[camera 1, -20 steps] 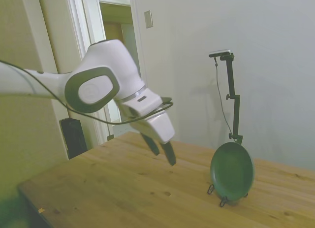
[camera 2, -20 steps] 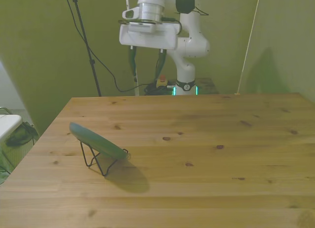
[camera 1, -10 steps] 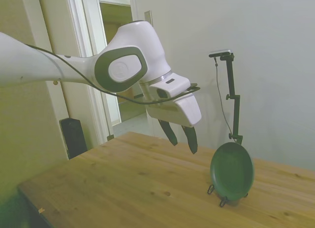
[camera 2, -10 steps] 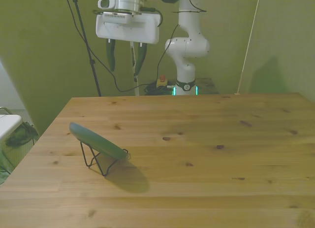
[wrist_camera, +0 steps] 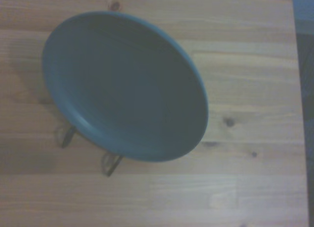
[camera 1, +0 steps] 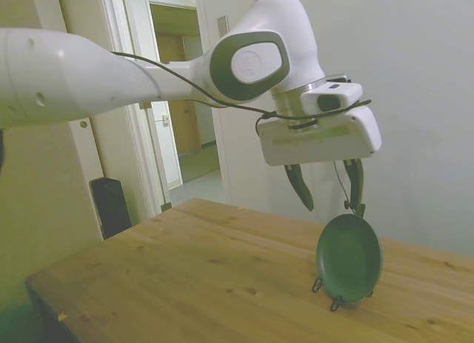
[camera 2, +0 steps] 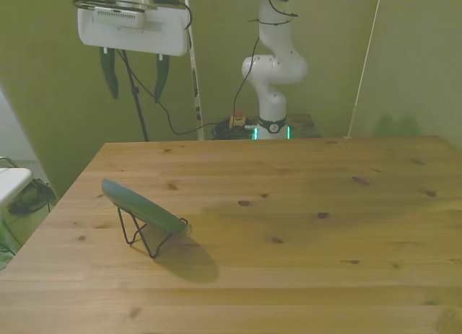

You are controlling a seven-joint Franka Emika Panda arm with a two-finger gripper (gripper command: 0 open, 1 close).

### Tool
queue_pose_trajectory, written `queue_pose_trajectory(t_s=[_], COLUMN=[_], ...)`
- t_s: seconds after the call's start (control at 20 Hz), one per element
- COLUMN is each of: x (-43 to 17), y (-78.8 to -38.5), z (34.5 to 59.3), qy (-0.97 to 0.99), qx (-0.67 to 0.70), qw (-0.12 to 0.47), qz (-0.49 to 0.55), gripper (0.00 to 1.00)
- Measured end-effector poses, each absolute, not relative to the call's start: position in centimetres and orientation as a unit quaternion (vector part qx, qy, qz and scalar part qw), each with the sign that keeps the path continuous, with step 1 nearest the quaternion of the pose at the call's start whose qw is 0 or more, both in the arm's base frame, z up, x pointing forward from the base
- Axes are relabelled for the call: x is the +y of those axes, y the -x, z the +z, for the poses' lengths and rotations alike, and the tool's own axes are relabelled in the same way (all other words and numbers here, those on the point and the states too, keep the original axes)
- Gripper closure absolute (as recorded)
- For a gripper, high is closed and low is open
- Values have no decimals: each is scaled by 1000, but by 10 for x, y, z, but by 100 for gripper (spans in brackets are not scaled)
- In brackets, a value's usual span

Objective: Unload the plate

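Overhead, the jaws hang open, two dark tapered fingers spread wide under a flat white gripper body, gripping nothing. They sit in the air above the plate, well clear of its top edge.

The plate is round, dark green and matte, with a shallow raised rim. It leans tilted on a thin black wire stand, whose looped feet rest on the bench. In the front view it is near the left edge of the bench; the wrist view takes in its whole concave face and two wire feet poking out below.

The bench is pale wood planks with dark knots. A black cable trails behind the far edge, and an open white doorway shows beyond the arm in the side view. Nothing stands between jaws and plate.

Compared with half a second ago, the gripper has risen and swung over the plate, toward the front view's left.
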State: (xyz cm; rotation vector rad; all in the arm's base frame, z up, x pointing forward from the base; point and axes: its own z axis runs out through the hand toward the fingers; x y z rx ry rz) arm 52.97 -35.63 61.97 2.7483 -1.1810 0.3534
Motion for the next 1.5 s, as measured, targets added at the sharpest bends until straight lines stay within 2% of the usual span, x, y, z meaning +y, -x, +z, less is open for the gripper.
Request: queue_pose_trajectory(t_s=[0.45, 0.55, 1.0, 1.5], x=[-389, -394, -376, -369], y=[-604, -614, -635, -648], z=[604, 607, 588, 534], qy=[-926, -927, -967, -979], qx=[-317, -303, -164, -43], qw=[158, 176, 145, 120], qz=[128, 134, 132, 158], gripper=[0, 0, 0, 0])
